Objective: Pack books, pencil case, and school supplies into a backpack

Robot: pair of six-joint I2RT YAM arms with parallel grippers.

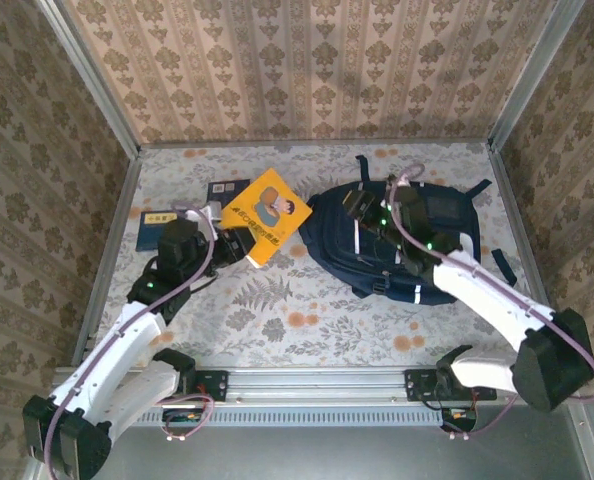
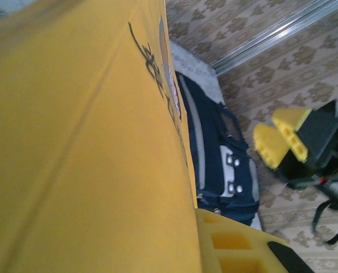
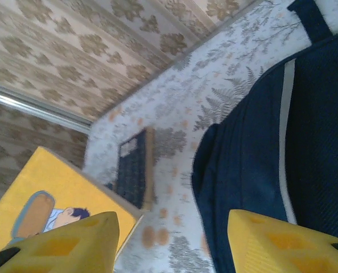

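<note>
My left gripper [image 1: 239, 245] is shut on the lower edge of the orange-yellow cartoon book [image 1: 269, 214], which it holds tilted up off the table left of the backpack [image 1: 417, 262]. In the left wrist view that book [image 2: 83, 148] covers the left side, with one yellow finger [image 2: 237, 244] pressed against it. My right gripper [image 1: 362, 212] hovers open over the backpack's left top, and between its fingers [image 3: 172, 244] nothing is held. The dark navy book [image 1: 227, 190] and the blue book [image 1: 157, 230] lie flat at the back left. The pencil case and school supplies are out of view.
Patterned walls close in the table on three sides, with metal corner posts [image 1: 127, 140]. The backpack's dark straps [image 1: 502, 265] trail toward the right wall. Bare floral tablecloth [image 1: 297, 320] stretches in front of the books and backpack.
</note>
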